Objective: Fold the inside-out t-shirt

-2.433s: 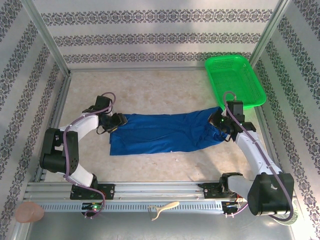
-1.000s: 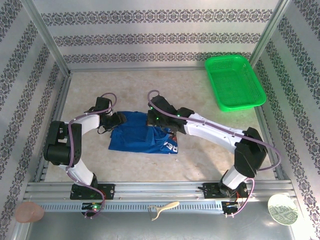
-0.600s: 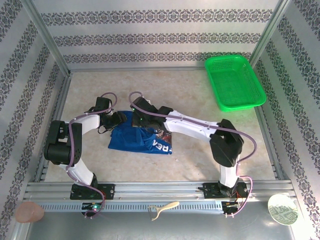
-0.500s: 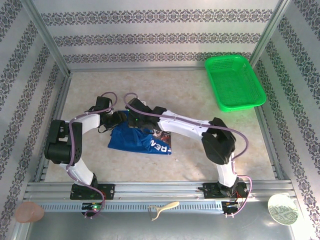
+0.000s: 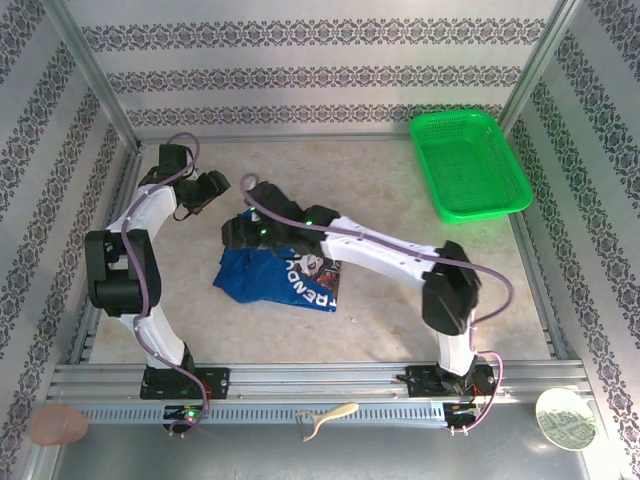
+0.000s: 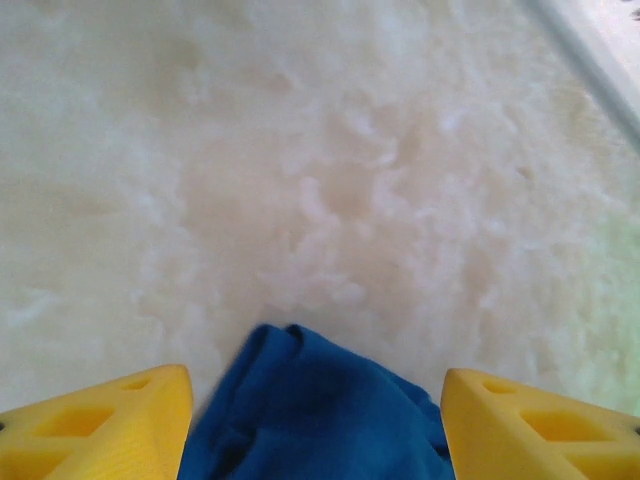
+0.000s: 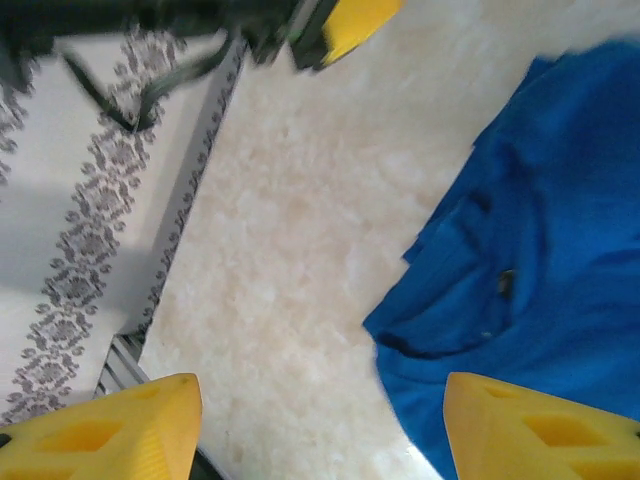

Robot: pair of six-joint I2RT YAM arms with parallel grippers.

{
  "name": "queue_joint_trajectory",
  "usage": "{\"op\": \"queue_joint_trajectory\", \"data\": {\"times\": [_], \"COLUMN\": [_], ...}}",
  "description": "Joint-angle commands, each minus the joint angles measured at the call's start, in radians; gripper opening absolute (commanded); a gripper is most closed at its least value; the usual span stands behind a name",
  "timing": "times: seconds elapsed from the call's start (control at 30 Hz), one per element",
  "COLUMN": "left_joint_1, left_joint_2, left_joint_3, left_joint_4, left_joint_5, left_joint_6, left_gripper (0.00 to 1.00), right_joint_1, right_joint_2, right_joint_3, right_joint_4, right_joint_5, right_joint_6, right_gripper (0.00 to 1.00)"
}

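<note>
1. The royal-blue cloth t-shirt [image 5: 262, 280] lies in a rough, bunched fold on the beige marbled tabletop [image 5: 400, 210], left of centre in the overhead view. White and red lettering [image 5: 315, 285] faces up on its right part.
2. The left gripper [image 5: 208, 190] sits in the upper left of the overhead view, up and to the left of the t-shirt and apart from it.
3. In the left wrist view, the left gripper's yellow fingers [image 6: 110, 420] are spread wide at the bottom corners and pinch nothing. A lobe of blue cloth shows at bottom centre between them.
4. The right gripper [image 5: 232, 232] sits just beside the t-shirt's upper-left edge in the overhead view.
5. In the right wrist view, the right gripper's yellow fingers [image 7: 110, 420] are spread wide with nothing between them. The t-shirt occupies the right side of that frame, with bare tabletop at centre and a patterned wall panel [image 7: 60, 290] on the left.
6. A green perforated plastic basket [image 5: 470, 165] stands in the upper right of the overhead view, well apart from the t-shirt.
</note>
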Motion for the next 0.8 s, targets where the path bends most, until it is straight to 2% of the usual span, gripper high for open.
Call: {"op": "queue_joint_trajectory", "data": {"times": [0.0, 0.23, 0.37, 0.5, 0.6, 0.77], "left_joint_1": [-0.009, -0.108, -0.189, -0.249, -0.255, -0.255], "left_joint_2": [-0.127, -0.469, -0.564, -0.499, -0.411, -0.220], "left_joint_3": [-0.078, -0.443, -0.574, -0.666, -0.678, -0.558], "left_joint_4": [-0.104, -0.088, -0.017, 0.122, 0.176, 0.166], "left_joint_5": [0.042, 0.044, 0.023, 0.025, -0.001, -0.041], "left_joint_6": [0.022, -0.058, -0.168, -0.276, -0.281, -0.196], "left_gripper": [0.67, 0.67, 0.67, 0.67, 0.67, 0.68], "right_joint_1": [-0.090, -0.229, -0.307, -0.359, -0.372, -0.373], "right_joint_2": [-0.067, -0.099, -0.062, 0.054, 0.118, 0.035], "right_joint_3": [-0.100, -0.244, -0.319, -0.335, -0.378, -0.607], "right_joint_4": [0.009, -0.015, 0.026, 0.137, 0.210, 0.272], "right_joint_5": [0.006, 0.034, -0.004, -0.177, -0.238, -0.106], "right_joint_6": [-0.033, -0.114, -0.148, -0.119, -0.028, 0.147], "right_gripper": [0.65, 0.65, 0.63, 0.54, 0.51, 0.52]}}
